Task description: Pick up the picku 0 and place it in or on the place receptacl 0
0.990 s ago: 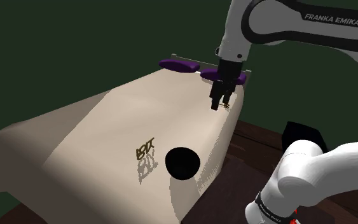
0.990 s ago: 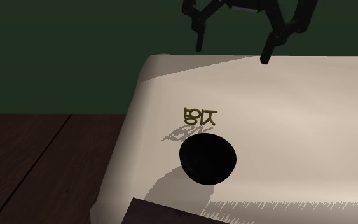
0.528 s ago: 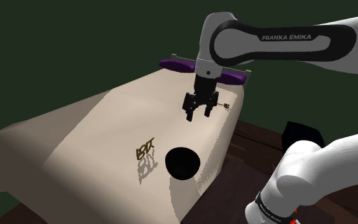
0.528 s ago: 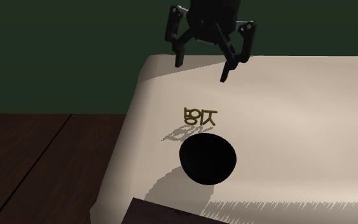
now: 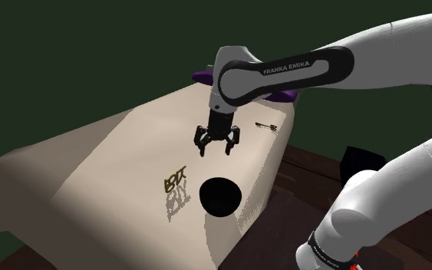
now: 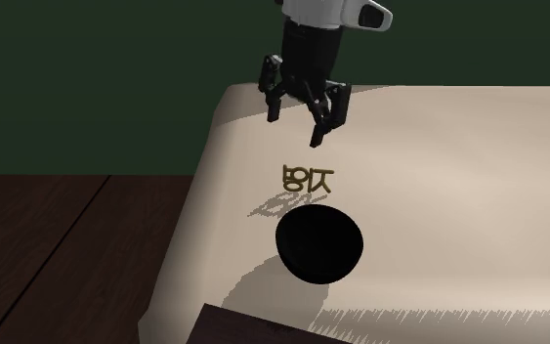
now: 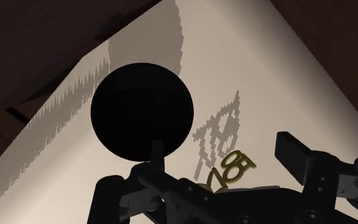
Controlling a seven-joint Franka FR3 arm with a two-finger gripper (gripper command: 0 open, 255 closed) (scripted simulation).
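A small gold wire-like object (image 5: 177, 182) (image 6: 307, 179) (image 7: 231, 170) stands on the cream cloth-covered surface (image 5: 122, 153). A round black bowl-like thing (image 5: 220, 196) (image 6: 318, 242) (image 7: 141, 110) sits close beside it, nearer the surface's edge. My black gripper (image 5: 216, 149) (image 6: 294, 127) (image 7: 223, 149) hangs open above the cloth, a short way beyond the gold object, holding nothing. In the wrist view the gold object lies just ahead, between the spread fingers, untouched.
Two purple cushions (image 5: 216, 78) lie at the far end of the surface. A small dark thin item (image 5: 266, 125) rests near the far right edge. Dark wooden floor (image 6: 58, 254) surrounds the surface, with a black box (image 5: 366, 165) beside it.
The gripper has travelled from the far end by the purple cushions toward the gold object and the black round thing, dropping lower. Its fingers stayed open.
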